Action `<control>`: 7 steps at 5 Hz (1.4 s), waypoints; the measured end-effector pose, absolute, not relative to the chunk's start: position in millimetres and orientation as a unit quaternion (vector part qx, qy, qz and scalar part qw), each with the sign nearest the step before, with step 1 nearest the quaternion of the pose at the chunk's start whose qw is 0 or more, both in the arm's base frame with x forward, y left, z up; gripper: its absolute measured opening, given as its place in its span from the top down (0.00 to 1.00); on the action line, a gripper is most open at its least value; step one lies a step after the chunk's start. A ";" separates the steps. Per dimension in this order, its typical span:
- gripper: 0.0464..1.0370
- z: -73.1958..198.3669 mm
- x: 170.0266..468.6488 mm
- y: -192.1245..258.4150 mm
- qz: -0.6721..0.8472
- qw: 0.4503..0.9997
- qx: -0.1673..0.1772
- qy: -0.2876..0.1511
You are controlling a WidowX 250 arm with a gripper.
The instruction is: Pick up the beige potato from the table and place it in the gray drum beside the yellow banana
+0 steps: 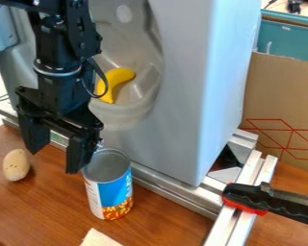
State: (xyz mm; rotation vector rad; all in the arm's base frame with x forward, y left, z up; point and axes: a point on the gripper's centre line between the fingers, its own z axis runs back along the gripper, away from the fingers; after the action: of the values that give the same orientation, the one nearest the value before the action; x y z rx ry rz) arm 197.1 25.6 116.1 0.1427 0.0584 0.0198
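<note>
Backing wooden tabletop (pixel 169 222), brown cardboard (pixel 278 91)

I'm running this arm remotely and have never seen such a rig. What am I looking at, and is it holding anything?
This is one picture, from a fixed camera looking down at a slant. The black machine at upper left is a robot arm; its hand is a two-finger gripper. The fingers stand apart with nothing between them, so it holds nothing.

On the wooden table, an upright can stands close to one finger; I can't tell whether they touch. Left of it lies a tan, potato-like object. Behind is a tall grey unit with a yellow banana in its basin. At right, a black-and-red tool lies across metal rails.
</note>
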 end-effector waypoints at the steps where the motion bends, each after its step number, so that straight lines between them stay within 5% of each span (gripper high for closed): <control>1: 0.04 113.4 195.0 25.4 0.010 0.997 0.071 0.035; 4: 0.04 102.3 162.3 125.5 0.191 0.970 0.123 -0.088; 7: 0.04 52.0 186.9 181.7 0.348 0.931 0.027 -0.110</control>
State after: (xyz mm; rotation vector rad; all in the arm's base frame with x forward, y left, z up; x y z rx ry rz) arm 186.9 181.7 52.0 0.0544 -0.2252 0.7122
